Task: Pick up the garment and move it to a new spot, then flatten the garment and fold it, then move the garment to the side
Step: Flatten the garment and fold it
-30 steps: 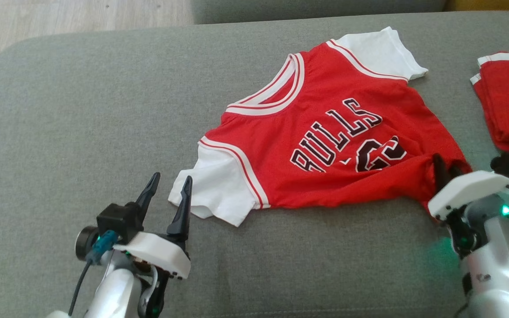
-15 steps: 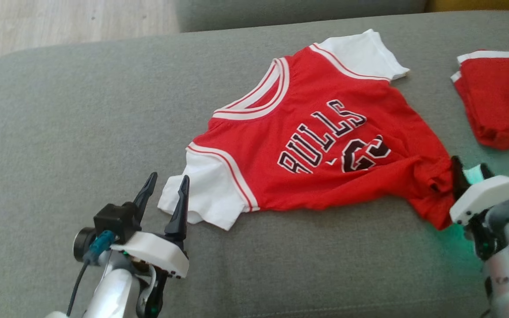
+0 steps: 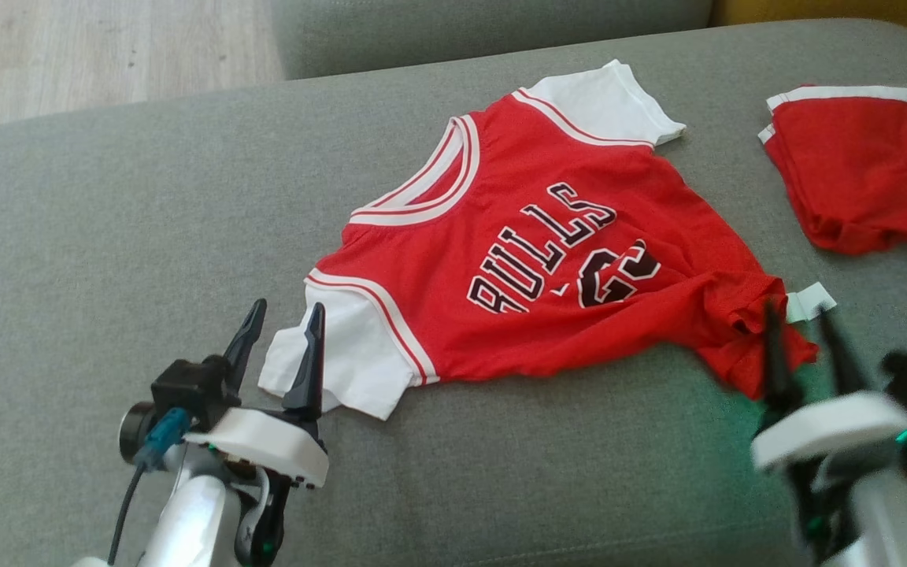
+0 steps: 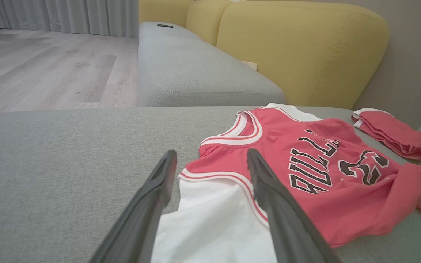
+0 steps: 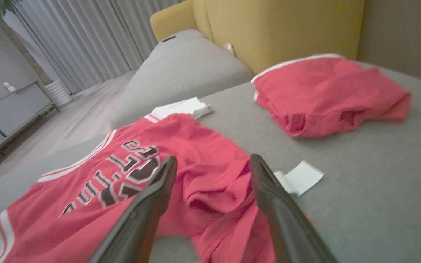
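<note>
Left claw (image 3: 286, 309): near the front edge of the grey sofa seat (image 3: 107, 236), fingers spread wide and gripping nothing. It is lined up on the jersey's near sleeve, which looks like a stance for taking that sleeve.
Right claw (image 3: 798, 315): also by the front edge, towards the right end, fingers wide apart and empty. It hangs over the rumpled hem corner, and the head view blurs it.
Near white sleeve (image 3: 343, 362): lies flat on the seat. In the left wrist view it sits between the two fingers, an easy edge to pinch.
Hem corner (image 3: 745, 331): bunched into folds, not spread. To my eye this is the part that most needs pulling flat.
White tag (image 3: 810, 302): lies on the seat just beside that corner, probably the jersey's own label, though I cannot tell whether it is attached.
Red jersey (image 3: 532, 236): face up in the middle of the seat, turned at an angle, neckline towards the far left. Its body is mostly smooth and it is not yet folded.
Far sleeve (image 3: 595, 102): flat, near the far edge.
Folded red garment (image 3: 863, 165): at the far right corner, well apart from the jersey, set aside.
Yellow backrest (image 4: 298, 47): beyond the seat.
</note>
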